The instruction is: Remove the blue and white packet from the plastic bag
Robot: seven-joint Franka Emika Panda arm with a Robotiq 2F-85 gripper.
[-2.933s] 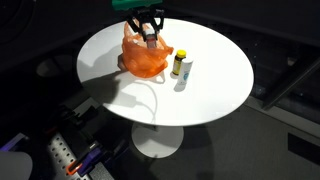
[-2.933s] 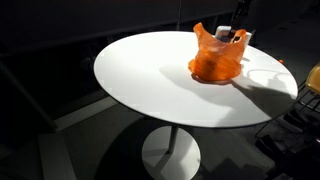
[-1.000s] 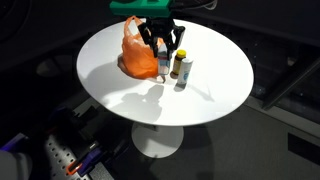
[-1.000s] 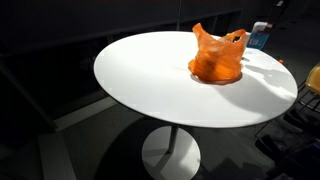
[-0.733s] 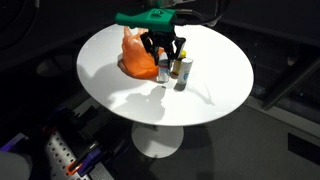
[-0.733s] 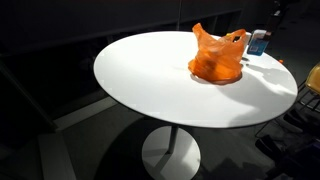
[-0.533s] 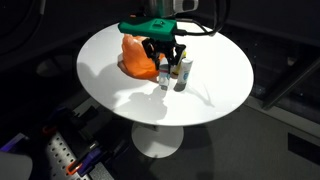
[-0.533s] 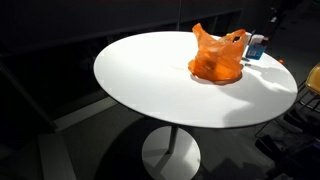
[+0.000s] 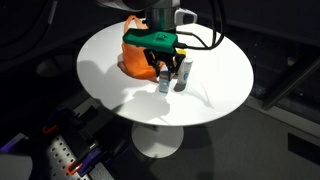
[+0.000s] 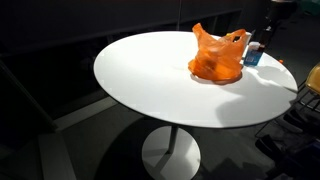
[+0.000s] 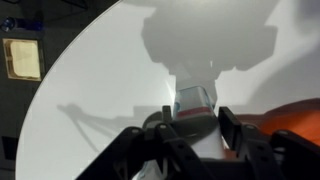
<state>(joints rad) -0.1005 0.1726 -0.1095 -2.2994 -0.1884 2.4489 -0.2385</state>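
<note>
The orange plastic bag (image 9: 134,60) sits on the round white table (image 9: 215,80); it also shows in an exterior view (image 10: 217,60) and at the right edge of the wrist view (image 11: 295,118). My gripper (image 9: 166,70) is opening around the blue and white packet (image 9: 163,83), which stands upright, low at the table surface just beside the bag. In an exterior view the packet (image 10: 254,53) stands to the right of the bag under the gripper (image 10: 262,40). In the wrist view the packet (image 11: 193,100) sits between the fingers (image 11: 229,124).
A yellow bottle (image 9: 182,76) stands on the table right next to the packet, on the side away from the bag. The table edge (image 10: 130,100) drops off to a dark floor. Cables and equipment lie on the floor (image 9: 70,155).
The gripper has lifted the packet out of the bag, carried it sideways away from the bag, and lowered it to the table beside the yellow bottle.
</note>
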